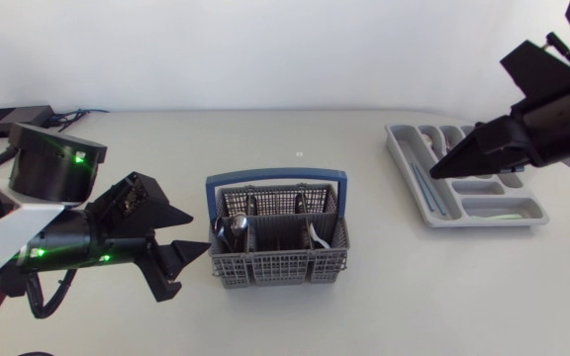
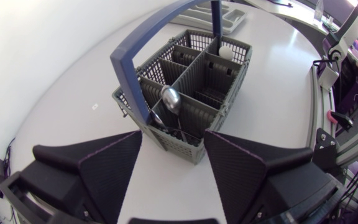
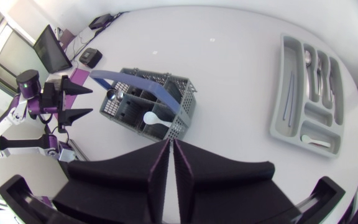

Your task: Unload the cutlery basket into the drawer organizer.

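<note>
The grey cutlery basket (image 1: 277,259) with a blue handle (image 1: 275,178) stands mid-table. A metal spoon (image 1: 234,230) stands in its left front compartment, a white spoon (image 1: 319,237) in a right one. My left gripper (image 1: 188,270) is open just left of the basket, nothing between its fingers. In the left wrist view the basket (image 2: 194,146) sits right ahead of the gripper (image 2: 173,134), the metal spoon (image 2: 169,98) nearest. My right gripper (image 1: 433,172) is shut and empty high above the table, in front of the gap between the basket and the grey drawer organizer (image 1: 540,216). Its wrist view shows gripper (image 3: 170,144), basket (image 3: 182,118) and organizer (image 3: 277,112) below.
The organizer holds several pieces of cutlery, among them a pale utensil (image 1: 498,210) in its front compartment. A black box (image 1: 8,120) lies at the table's back left corner. My left arm (image 3: 48,106) shows beyond the basket in the right wrist view.
</note>
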Controlling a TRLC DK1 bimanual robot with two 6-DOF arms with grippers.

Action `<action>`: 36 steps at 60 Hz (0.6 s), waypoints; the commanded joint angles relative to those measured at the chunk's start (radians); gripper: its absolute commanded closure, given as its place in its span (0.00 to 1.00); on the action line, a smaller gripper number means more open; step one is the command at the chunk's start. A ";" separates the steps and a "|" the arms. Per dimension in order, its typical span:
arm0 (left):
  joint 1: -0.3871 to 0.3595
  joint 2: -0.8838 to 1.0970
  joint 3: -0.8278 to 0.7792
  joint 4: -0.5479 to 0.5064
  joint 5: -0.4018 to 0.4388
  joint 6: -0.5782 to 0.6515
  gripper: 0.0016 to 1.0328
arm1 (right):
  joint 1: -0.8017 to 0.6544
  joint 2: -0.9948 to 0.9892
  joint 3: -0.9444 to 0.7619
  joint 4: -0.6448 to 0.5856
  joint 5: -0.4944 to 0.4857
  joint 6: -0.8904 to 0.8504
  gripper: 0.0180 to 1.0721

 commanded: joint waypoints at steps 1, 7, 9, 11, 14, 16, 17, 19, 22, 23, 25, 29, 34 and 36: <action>-0.008 0.017 0.014 0.011 -0.001 0.008 0.32 | 0.017 -0.016 -0.033 -0.006 -0.012 -0.029 0.87; -0.008 0.015 0.016 0.011 -0.002 0.010 0.32 | 0.067 -0.015 -0.051 0.010 -0.008 -0.027 0.87; -0.008 0.015 0.016 0.011 -0.002 0.008 0.32 | 0.083 -0.015 -0.063 0.022 0.002 -0.023 0.86; -0.006 0.015 0.016 0.011 -0.004 0.010 0.32 | 0.098 -0.013 -0.079 0.034 0.015 -0.013 0.86; -0.006 0.015 0.019 0.011 -0.004 0.010 0.32 | 0.145 -0.012 -0.112 0.074 0.044 0.022 0.85; -0.005 0.015 0.019 0.011 -0.004 0.010 0.32 | 0.179 -0.007 -0.125 0.091 0.063 0.042 0.83; -0.005 0.015 0.019 0.011 -0.004 0.010 0.32 | 0.193 -0.004 -0.128 0.095 0.067 0.049 0.82; -0.006 0.015 0.019 0.011 -0.004 0.010 0.32 | 0.213 0.004 -0.134 0.099 0.072 0.059 0.79; -0.008 0.015 0.019 0.011 -0.004 0.010 0.32 | 0.245 0.011 -0.143 0.115 0.080 0.079 0.74; -0.008 0.017 0.019 0.011 -0.004 0.008 0.32 | 0.256 0.013 -0.143 0.120 0.084 0.085 0.73; -0.008 0.017 0.019 0.012 -0.004 0.008 0.32 | 0.288 0.019 -0.148 0.134 0.101 0.103 0.72; -0.008 0.015 0.016 0.012 -0.004 0.008 0.32 | 0.346 0.037 -0.157 0.160 0.136 0.143 0.72; -0.006 0.012 0.014 0.012 -0.004 0.008 0.32 | 0.397 0.062 -0.157 0.183 0.160 0.175 0.68; -0.005 0.011 0.013 0.012 -0.004 0.008 0.32 | 0.411 0.071 -0.154 0.192 0.170 0.183 0.67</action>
